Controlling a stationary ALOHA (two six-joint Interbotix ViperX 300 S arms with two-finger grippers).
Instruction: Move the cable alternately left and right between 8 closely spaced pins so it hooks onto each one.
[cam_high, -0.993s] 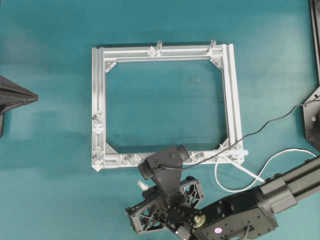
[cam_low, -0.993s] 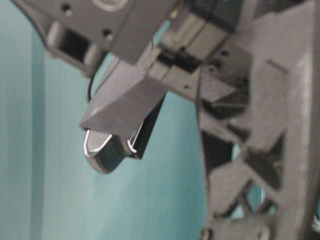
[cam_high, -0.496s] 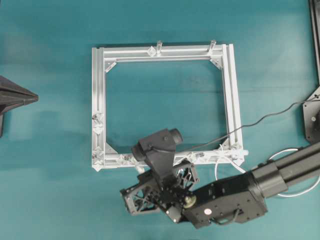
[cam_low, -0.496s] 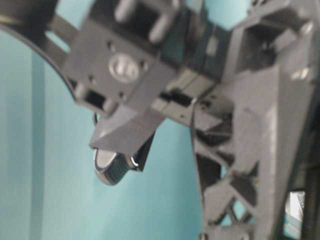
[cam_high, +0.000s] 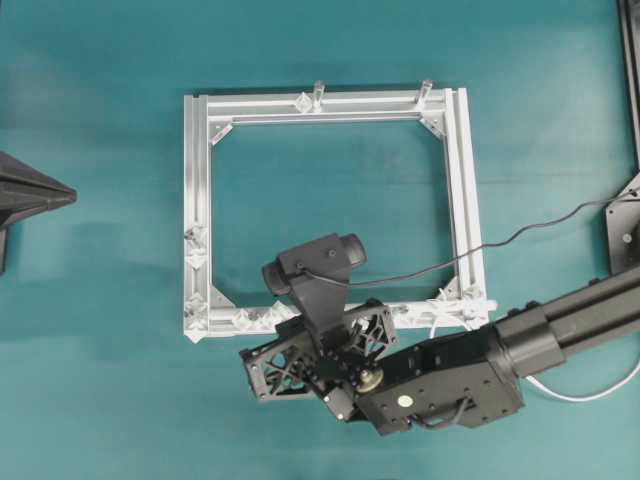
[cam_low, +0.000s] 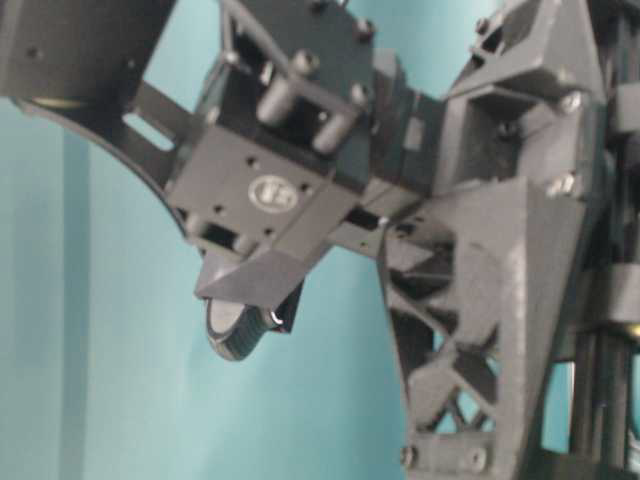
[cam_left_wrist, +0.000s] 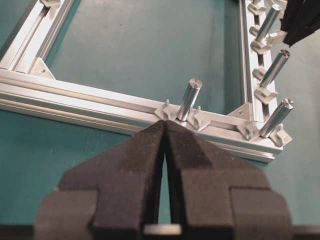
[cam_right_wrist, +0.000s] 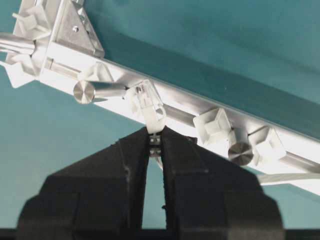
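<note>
Pinching the cable (cam_right_wrist: 151, 116) by its plug, your right gripper (cam_right_wrist: 154, 141) sits at the frame's (cam_high: 196, 200) near rail; left gripper (cam_left_wrist: 165, 131) jaws are closed on nothing.

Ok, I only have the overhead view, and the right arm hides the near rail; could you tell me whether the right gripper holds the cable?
Observer: Yes. In the right wrist view the right gripper is shut on the cable at its plug end.
Operator: Where does that end sit?
Observer: Over the rail, between a post and a pin.
Operator: And the left gripper?
Observer: The left wrist view shows the left gripper shut and empty.
</note>
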